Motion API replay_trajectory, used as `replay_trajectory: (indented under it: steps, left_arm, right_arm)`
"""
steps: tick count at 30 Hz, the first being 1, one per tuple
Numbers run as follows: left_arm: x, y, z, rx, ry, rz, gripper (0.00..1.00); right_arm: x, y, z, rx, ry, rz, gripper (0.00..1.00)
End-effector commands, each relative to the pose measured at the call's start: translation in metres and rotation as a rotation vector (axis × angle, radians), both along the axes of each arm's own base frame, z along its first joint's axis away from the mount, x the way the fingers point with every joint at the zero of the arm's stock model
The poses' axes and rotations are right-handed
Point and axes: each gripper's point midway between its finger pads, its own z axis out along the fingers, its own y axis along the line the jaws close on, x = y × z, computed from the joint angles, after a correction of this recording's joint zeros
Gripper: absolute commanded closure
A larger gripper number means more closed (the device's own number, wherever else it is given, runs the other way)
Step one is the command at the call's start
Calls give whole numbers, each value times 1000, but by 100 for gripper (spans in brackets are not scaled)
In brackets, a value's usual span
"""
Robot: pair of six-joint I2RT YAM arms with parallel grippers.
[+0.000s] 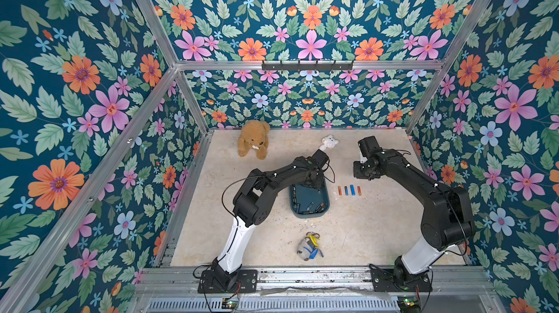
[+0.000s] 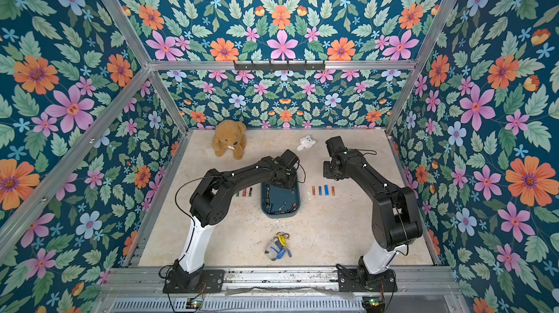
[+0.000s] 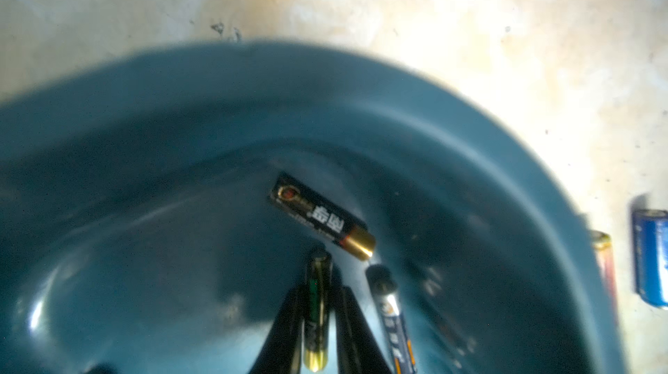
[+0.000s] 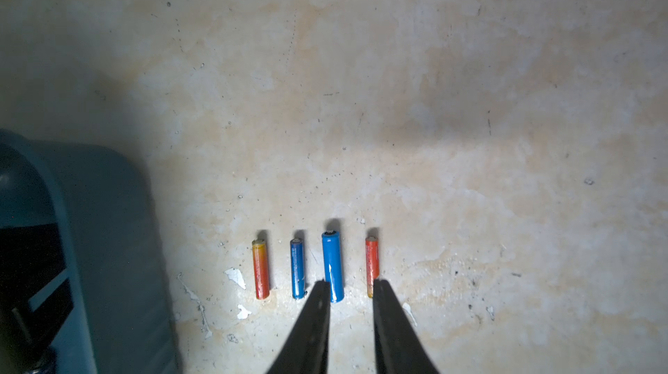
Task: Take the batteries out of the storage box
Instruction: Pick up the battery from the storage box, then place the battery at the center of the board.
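Leftmost on the counter (image 2: 332,236), three batteries (image 2: 244,192) lie already out. At the storage box (image 1: 327,202), your left gripper (image 3: 318,292) pinches a black-green battery (image 3: 317,310) low inside. Next, I judge, you lift it straight over the wall. Rightward, four more batteries (image 4: 332,267) lie under your spread, empty right gripper (image 4: 351,283).

**Flowered Booth Around a Pale Tabletop**

Walls (image 1: 75,115) papered in dark teal with pink, orange and blue flowers close the left, right and far sides. Aluminium frame bars (image 1: 211,65) edge them, and a black hook rail (image 1: 307,66) sits on the far bar. The beige, mottled tabletop (image 1: 363,229) is evenly lit and scuffed.
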Motion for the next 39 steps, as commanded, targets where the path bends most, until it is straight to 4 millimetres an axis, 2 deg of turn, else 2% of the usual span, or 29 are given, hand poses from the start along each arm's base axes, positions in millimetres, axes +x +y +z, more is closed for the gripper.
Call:
replay_trajectory:
  steps: [1,5,10,16,18,19,20,28,30,31,34,39]
  left_arm:
    - [-12,21,-15,105,54,0,76]
    - [-10,22,-17,117,54,2,77]
    - [-11,20,-17,118,59,-4,83]
    - [-11,19,-8,101,58,-2,86]
    - [-11,17,1,80,52,0,86]
    - [-12,16,4,70,51,1,86]
    - [-11,15,10,57,43,6,87]
    - [-7,23,60,-59,-16,59,86]
    - [-7,31,73,-89,-30,80,86]
    - [-7,37,77,-98,-34,91,86]
    - [-6,60,90,-117,-50,124,86]
    - [-5,118,99,-103,-71,199,85]
  right_arm:
    - [-1,0,2,0,-5,-1,73]
    - [0,0,2,-1,-5,-1,73]
    - [0,0,4,-3,-8,-2,73]
    - [0,0,3,3,-6,-5,73]
    - [-1,2,3,4,-6,-4,73]
    - [-1,2,14,15,-35,-4,73]
    - [-1,4,15,17,-39,-2,73]
    - [-3,23,14,26,-41,26,73]
    - [-3,28,16,32,-48,31,73]
    - [-2,31,4,22,-19,36,73]
    - [-2,40,4,23,-19,49,73]
    - [1,55,4,19,-15,73,73]
